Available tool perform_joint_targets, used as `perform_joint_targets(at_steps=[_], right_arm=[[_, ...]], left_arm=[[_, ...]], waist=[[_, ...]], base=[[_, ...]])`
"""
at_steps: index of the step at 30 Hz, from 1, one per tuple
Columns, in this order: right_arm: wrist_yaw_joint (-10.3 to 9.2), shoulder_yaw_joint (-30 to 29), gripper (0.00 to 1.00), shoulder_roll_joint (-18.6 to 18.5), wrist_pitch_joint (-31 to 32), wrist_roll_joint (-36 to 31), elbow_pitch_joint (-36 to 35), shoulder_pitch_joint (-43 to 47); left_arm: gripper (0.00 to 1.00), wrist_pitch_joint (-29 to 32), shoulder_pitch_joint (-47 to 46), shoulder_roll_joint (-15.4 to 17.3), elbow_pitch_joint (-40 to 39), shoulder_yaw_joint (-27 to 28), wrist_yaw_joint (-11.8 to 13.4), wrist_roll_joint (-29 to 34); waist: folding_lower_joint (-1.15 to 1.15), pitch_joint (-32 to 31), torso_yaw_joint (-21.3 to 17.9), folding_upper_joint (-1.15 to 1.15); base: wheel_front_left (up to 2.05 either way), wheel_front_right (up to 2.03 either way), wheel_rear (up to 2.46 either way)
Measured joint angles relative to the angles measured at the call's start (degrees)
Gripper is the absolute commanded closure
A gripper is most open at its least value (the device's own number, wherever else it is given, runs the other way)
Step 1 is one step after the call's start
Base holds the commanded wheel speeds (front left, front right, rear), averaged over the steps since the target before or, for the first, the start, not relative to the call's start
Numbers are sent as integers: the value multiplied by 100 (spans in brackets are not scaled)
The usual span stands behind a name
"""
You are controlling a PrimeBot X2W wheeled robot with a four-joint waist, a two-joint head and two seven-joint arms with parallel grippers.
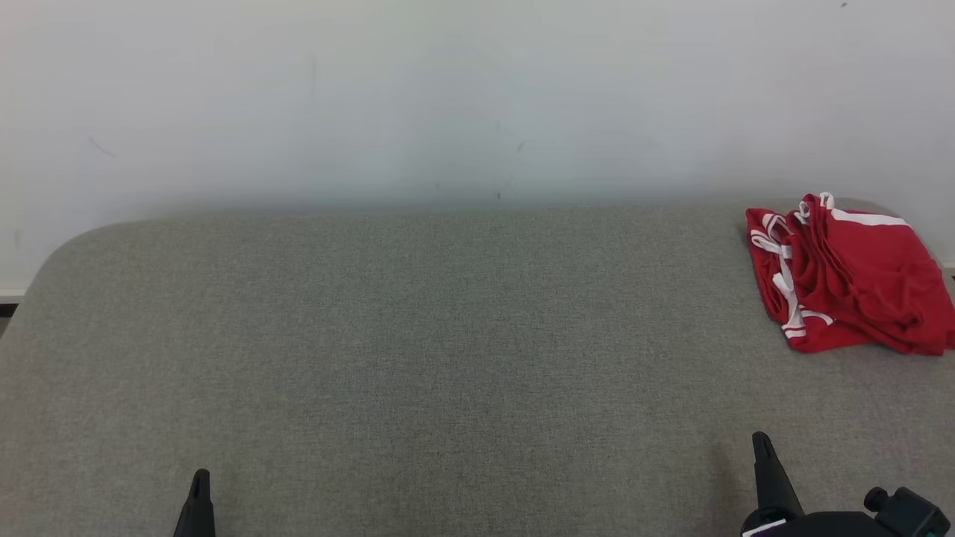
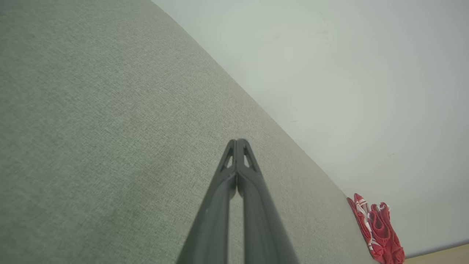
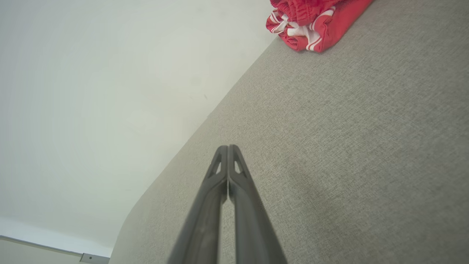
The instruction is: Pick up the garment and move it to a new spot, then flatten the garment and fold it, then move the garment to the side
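Work surface: grey woven fabric top (image 1: pixel 448 335) with rounded far corners; its far edge meets a plain pale wall (image 1: pixel 448 97).
Task item: the garment (image 1: pixel 847 276), red cloth with white stripes and trim.
Garment location: far right corner of the work surface, close to the wall. It lies on the fabric, and its right edge runs to the right border of the head view.
Garment condition: a compact, layered bundle. White-striped edges are stacked along its left side, and creases run across the top layer.
Left gripper location: the left gripper (image 2: pixel 237 141) sits at the near left of the work surface, pointing toward the far edge.
Left gripper state: its two dark fingers (image 2: pixel 253 190) are pressed together at the tips, fully closed, with nothing between them.
Left gripper to garment: well apart. The garment appears small at the lower right of the left wrist view.
Right gripper location: the right gripper (image 3: pixel 228 146) sits at the near right of the work surface, pointing toward the far edge.
Right gripper state: fingertips are pressed together, fully closed, gripping nothing.
Right gripper to garment: apart. The garment lies farther away and slightly to the right.
Contact with surface: cannot tell whether either pair of fingertips touches the fabric.
Surroundings: a tan strip of floor (image 2: pixel 439 253) shows beyond the right end of the work surface.
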Motion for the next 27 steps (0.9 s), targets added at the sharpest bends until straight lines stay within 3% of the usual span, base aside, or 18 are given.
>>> perform_joint_targets(at_steps=[27], right_arm=[[0,-49,100,35,448,1762,-3,-300]], left_arm=[[100,445,-326,-137,60,129,1,-1633]], waist=[[0,80,-40,0]], base=[[0,0,0]])
